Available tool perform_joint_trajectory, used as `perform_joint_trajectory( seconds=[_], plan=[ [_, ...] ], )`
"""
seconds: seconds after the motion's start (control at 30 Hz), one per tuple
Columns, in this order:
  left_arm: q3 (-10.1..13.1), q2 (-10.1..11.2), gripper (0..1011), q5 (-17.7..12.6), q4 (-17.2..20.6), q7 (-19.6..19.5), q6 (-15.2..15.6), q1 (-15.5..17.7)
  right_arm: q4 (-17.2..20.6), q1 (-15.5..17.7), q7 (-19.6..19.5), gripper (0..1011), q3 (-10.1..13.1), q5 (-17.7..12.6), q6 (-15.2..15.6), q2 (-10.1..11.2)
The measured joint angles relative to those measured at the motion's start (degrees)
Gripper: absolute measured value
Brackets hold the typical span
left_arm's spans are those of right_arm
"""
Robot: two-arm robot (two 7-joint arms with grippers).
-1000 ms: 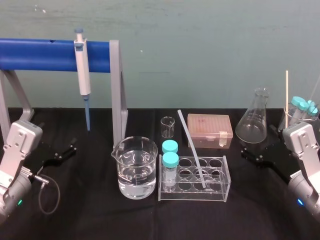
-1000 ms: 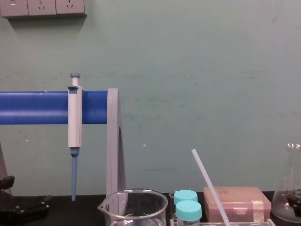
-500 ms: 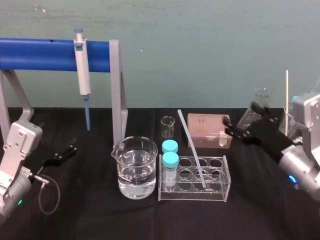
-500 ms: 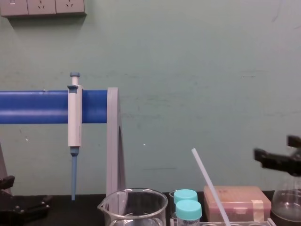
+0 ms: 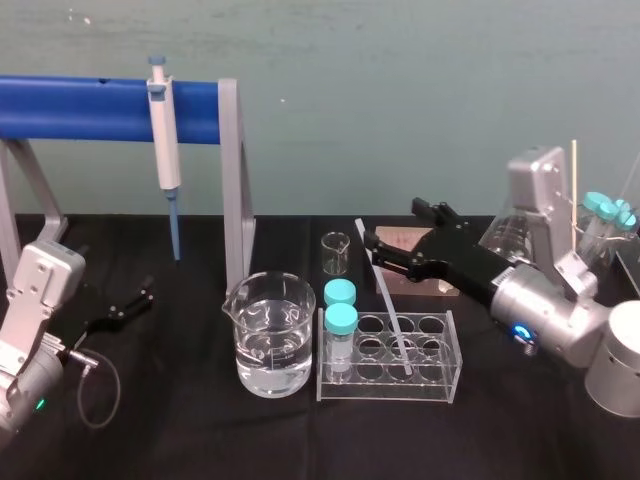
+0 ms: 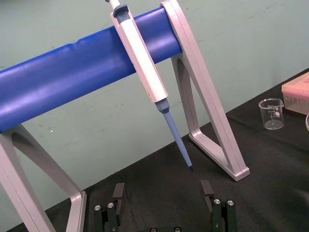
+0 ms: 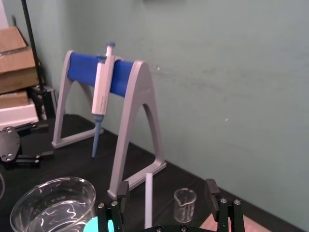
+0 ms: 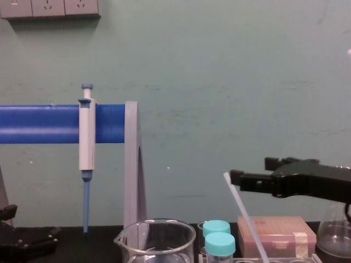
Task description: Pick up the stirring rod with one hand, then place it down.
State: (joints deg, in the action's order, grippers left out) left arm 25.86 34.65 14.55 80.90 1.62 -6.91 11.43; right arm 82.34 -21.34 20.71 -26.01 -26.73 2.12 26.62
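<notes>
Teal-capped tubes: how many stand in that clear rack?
2. Both stand at the rack's left end: a front tube and a back tube directly behind it. More teal caps at the far right sit outside the rack.

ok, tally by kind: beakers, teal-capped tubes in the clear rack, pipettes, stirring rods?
Beakers: 2, the large beaker with water and the small beaker
Teal-capped tubes: 2, both in the rack
Pipette: 1, hanging on the blue stand
Stirring rod: 1, leaning in the rack, right gripper open by its top
Total: 6
</notes>
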Motion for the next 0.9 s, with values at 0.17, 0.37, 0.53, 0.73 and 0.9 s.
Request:
perform_joint_trajectory(
  seconds=[0.17, 0.37, 0.53, 0.73, 0.9],
  plan=[
    [0.0, 0.0, 1000, 0.0, 0.0, 0.0, 0.0, 0.0, -2.7, -2.3, 0.6, 1003, -0.8, 0.5, 3.2, -2.2],
    [0.0, 0.0, 1000, 0.0, 0.0, 0.0, 0.0, 0.0, -5.5, -3.9, 1.4, 1003, -1.0, 1.1, 5.1, -4.2],
    [0.0, 0.0, 1000, 0.0, 0.0, 0.0, 0.0, 0.0, -7.2, -4.7, 1.8, 1003, -1.0, 1.7, 6.8, -5.4],
    [0.0, 0.0, 1000, 0.0, 0.0, 0.0, 0.0, 0.0, -8.1, -5.0, 2.0, 1003, -0.7, 2.6, 8.0, -6.2],
    [0.0, 0.0, 1000, 0.0, 0.0, 0.0, 0.0, 0.0, -8.1, -5.0, 2.0, 1003, -0.7, 2.6, 8.1, -6.3]
  ],
)
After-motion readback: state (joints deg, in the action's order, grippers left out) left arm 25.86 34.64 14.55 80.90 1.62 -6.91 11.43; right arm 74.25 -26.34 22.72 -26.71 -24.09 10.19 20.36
